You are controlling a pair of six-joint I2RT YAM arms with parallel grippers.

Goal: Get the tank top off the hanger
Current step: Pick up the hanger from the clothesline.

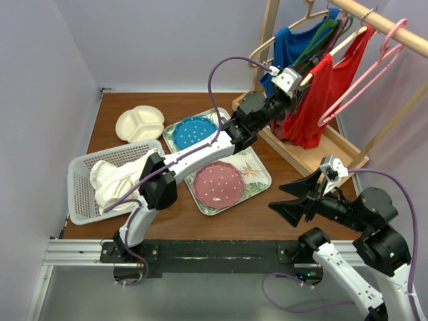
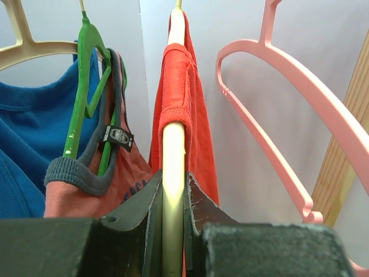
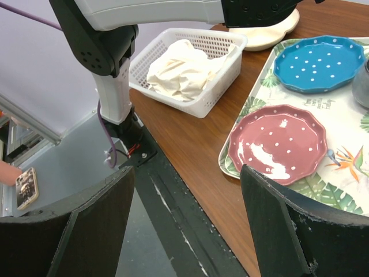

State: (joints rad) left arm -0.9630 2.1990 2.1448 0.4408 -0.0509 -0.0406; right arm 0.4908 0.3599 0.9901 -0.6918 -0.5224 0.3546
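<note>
A red tank top [image 1: 313, 101] hangs on a cream hanger [image 1: 340, 45] on the wooden rail [image 1: 382, 24] at the back right. In the left wrist view the red tank top [image 2: 190, 104] drapes over the cream hanger's arm [image 2: 173, 144]. My left gripper [image 1: 301, 80] reaches up to the rack, and in its own view the left gripper [image 2: 172, 193] is shut on the hanger's arm just below the strap. My right gripper [image 1: 295, 198] is open and empty well above the table at the right front, and its own view shows the right gripper [image 3: 187, 193] over the table's near edge.
An empty pink hanger [image 1: 374, 63] hangs to the right of the red top. A green hanger [image 2: 81, 98] with an orange-grey top and a blue top [image 1: 287, 43] hang to its left. A white basket [image 1: 80, 180] with cloth, a leafy tray [image 1: 257, 174], a pink plate [image 1: 217, 182] and a blue plate [image 1: 194, 132] are on the table.
</note>
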